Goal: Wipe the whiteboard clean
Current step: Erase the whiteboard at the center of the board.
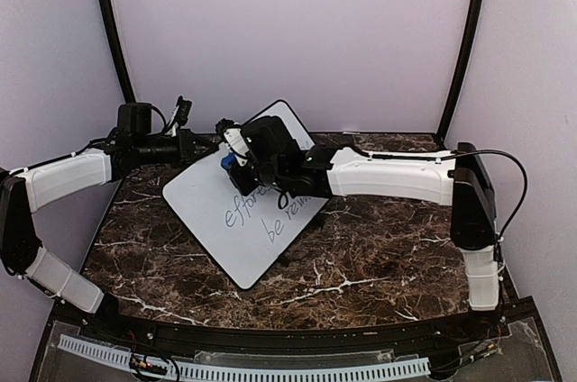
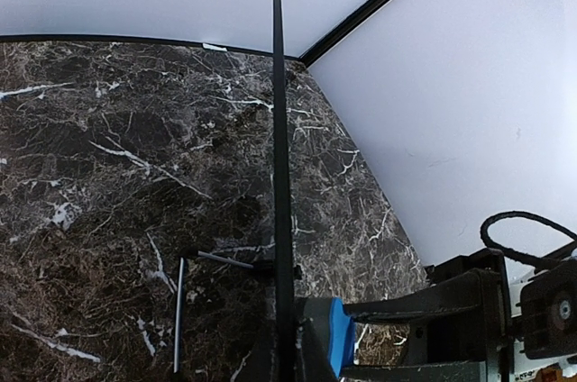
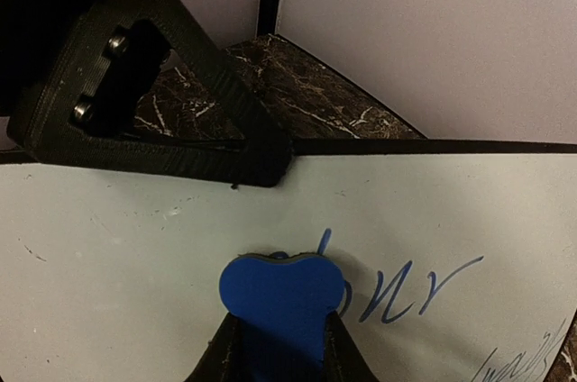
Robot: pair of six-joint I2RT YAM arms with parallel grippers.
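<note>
**Setting:** dark marble table (image 1: 361, 265) with pale lilac walls (image 1: 288, 31) behind.

**Item:** whiteboard (image 1: 225, 229), lying slantwise at mid-table and apparently tilted. Dark writing (image 1: 261, 211) runs across its middle and lower right.

**Left gripper** (image 1: 196, 151)**:** clamped on the board's far-left rim, steadying it.

**Right gripper** (image 3: 281, 346)**:** closed around a blue eraser (image 3: 281, 296). The eraser's face is pressed to the upper part of the board, just beside the first written word.

**Step in hand:** wiping, judged early, since most of the text remains.

**Next move calls for:** sweeping the eraser down and across the lines, flat and with steady pressure, with the left grip firm so the board does not slide.
</note>
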